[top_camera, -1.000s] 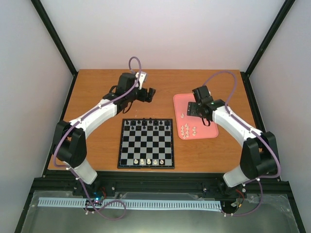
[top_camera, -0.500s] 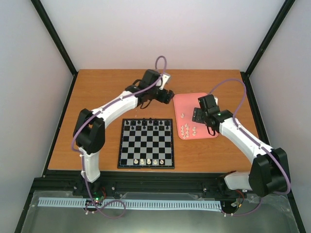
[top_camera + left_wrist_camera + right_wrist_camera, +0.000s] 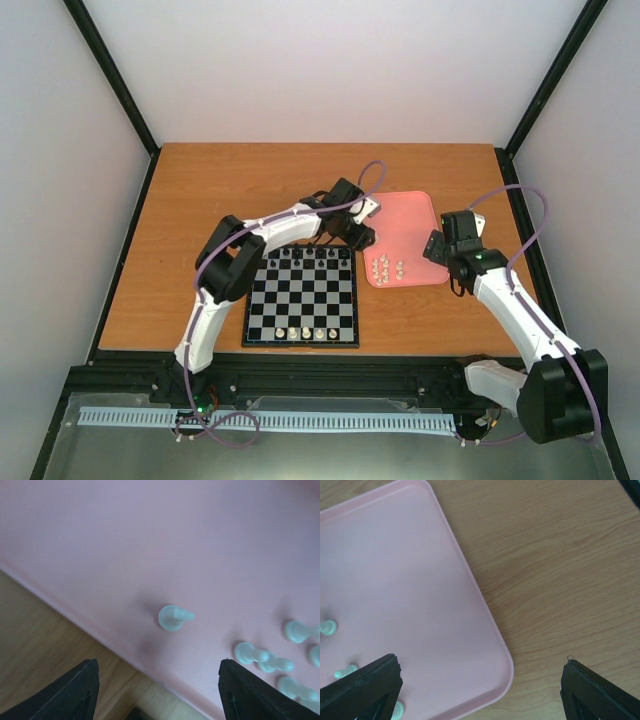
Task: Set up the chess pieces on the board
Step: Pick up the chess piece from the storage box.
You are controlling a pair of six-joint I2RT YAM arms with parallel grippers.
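Note:
The board (image 3: 300, 296) lies at the table's middle, with black pieces on its far row and several white chess pieces (image 3: 305, 333) on its near row. More white pieces (image 3: 386, 268) stand on the pink tray (image 3: 412, 214). My left gripper (image 3: 360, 237) is open and empty over the tray's left edge. In the left wrist view (image 3: 157, 682) a lone white piece (image 3: 173, 617) stands just ahead of it and a cluster (image 3: 260, 656) to the right. My right gripper (image 3: 440, 249) is open and empty over the tray's near right corner (image 3: 502, 676), as the right wrist view (image 3: 482, 677) shows.
The wooden table (image 3: 200, 200) ends at black frame posts left and right. The left arm reaches across the board's far edge. In the right wrist view, white pieces (image 3: 328, 627) sit at the tray's left side, away from the gripper.
My left arm has swung right from the table's back to the tray's left edge. My right gripper has moved off the tray's middle to its near right corner.

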